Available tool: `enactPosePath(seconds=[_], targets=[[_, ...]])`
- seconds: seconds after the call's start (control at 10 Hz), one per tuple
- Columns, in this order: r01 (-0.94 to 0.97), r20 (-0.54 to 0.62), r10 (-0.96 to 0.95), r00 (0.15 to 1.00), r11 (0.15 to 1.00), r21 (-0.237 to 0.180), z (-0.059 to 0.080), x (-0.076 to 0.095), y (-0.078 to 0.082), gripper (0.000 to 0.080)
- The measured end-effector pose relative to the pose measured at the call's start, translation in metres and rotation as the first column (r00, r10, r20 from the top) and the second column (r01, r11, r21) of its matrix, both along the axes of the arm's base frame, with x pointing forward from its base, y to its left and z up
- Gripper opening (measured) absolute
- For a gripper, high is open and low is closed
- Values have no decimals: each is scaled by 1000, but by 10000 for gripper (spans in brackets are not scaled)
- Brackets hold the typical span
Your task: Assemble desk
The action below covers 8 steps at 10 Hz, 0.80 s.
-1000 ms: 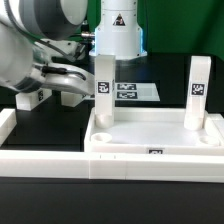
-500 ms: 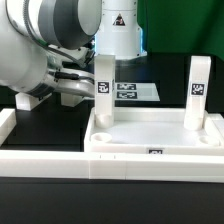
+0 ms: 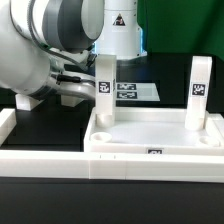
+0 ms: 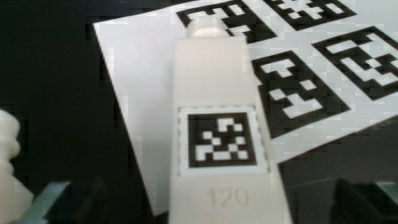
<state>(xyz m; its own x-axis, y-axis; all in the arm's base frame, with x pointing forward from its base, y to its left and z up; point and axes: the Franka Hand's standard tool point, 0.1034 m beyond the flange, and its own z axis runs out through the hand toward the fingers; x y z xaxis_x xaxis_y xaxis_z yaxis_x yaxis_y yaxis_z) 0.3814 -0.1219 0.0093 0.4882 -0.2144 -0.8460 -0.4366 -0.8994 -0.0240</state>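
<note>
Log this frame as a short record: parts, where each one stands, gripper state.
desk top: flat on the table, recessed side up
first leg: upright in the desk top, on the exterior view's left
second leg: upright in the desk top, on the exterior view's right
gripper: open, one finger each side of a third leg, gaps showing
marker board: flat behind the legs

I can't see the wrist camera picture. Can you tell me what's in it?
A white desk leg with a black-and-white square tag lies inside the open tool, with gaps on both sides. Behind it lies the marker board with more tags.
</note>
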Motion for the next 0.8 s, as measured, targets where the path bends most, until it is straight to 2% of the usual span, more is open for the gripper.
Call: enactPosePath(seconds=[0.1,0.2,0.3,0.5,0.8], targets=[[0,1,0,1000,1000,0,0,1,0,542],[0,3,0,1000,1000,0,0,1,-1,369],[1,4,-1,1000,1000,-1,1,1,-2,288],[-1,7,1,1000,1000,-1,1,3,-2,288],[-16,37,16,999,1000,9,8,16,-8,288]])
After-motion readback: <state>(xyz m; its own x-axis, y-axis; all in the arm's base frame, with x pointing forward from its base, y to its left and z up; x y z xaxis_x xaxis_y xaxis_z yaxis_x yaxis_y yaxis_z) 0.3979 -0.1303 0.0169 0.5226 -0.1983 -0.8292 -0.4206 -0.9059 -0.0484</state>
